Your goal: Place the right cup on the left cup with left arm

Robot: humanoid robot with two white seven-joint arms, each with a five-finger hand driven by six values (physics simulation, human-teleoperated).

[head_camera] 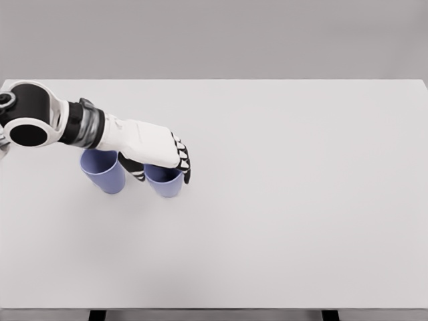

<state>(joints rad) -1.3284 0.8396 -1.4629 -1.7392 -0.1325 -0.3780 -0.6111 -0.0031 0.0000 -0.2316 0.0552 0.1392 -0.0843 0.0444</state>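
Head view of a white tabletop against a grey backdrop. Two lavender cups upright side by side near the left part of the tabletop, close together but apart, with a narrow gap between them. Left cup partly covered at its rim by the forearm; right cup partly covered at its rim and upper wall by the palm and fingers. Left arm entered from the picture's left edge, black and white shoulder joint at far left, forearm stretched rightward above the cups. Left hand lowered over the right cup, white palm on top of the rim, thumb down on the cup's left side in the gap, black-tipped fingers curled down on its right side: clasped around the right cup. Right cup seen with its base on or very near the tabletop; lifted or resting could not be told. Remaining tabletop plain white.
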